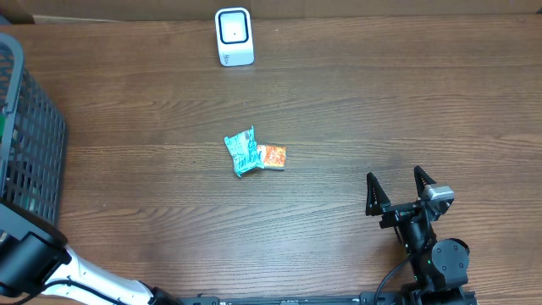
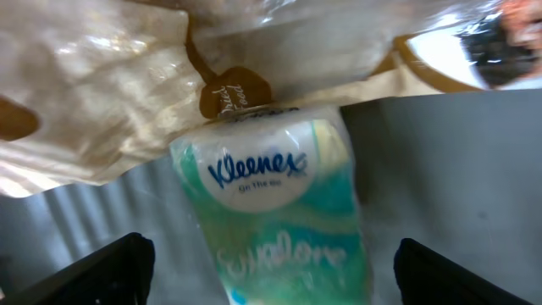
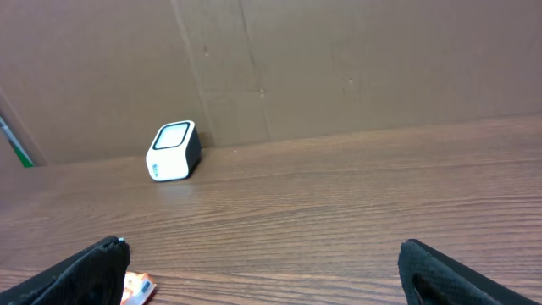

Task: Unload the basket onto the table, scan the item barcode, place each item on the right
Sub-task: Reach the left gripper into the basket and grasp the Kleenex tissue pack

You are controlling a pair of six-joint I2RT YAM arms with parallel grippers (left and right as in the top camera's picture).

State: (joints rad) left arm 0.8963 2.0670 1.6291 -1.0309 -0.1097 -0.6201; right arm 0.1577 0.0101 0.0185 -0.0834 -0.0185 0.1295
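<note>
1. Currently no item is in either gripper and nothing is in front of the scanner [image 1: 235,36], which stands at the far edge of the table [image 1: 381,102], about the middle.
2. Left gripper [image 2: 273,246]: its fingers show at the near corners of the left wrist view, wide apart, with nothing between them. It hangs over a Kleenex pack [image 2: 271,178], close to it but not touching as far as I can tell.
3. The Kleenex pack lies against a crinkled tan bag [image 2: 102,76] on a grey ribbed surface. I take this to be inside the basket [image 1: 25,135] at the left edge of the table. The overhead view shows only the left arm [image 1: 34,263] at the near left, not its gripper.
4. Right gripper [image 1: 398,191]: jaws spread and empty, parked at the near right, well apart from everything and facing the scanner.
5. A teal packet [image 1: 243,152] and an orange packet [image 1: 273,156] lie touching each other mid-table, between the scanner and the near edge. I cannot tell whether they have been scanned.
6. Judgement on progress: early for the Kleenex pack, with the approach made and the pick not yet done.
7. Left to do, as I read it:
   - close on the pack and lift it clear of the tan bag;
   - carry it to the far centre;
   - turn its barcode toward the scanner window. No barcode shows on the visible face.
</note>
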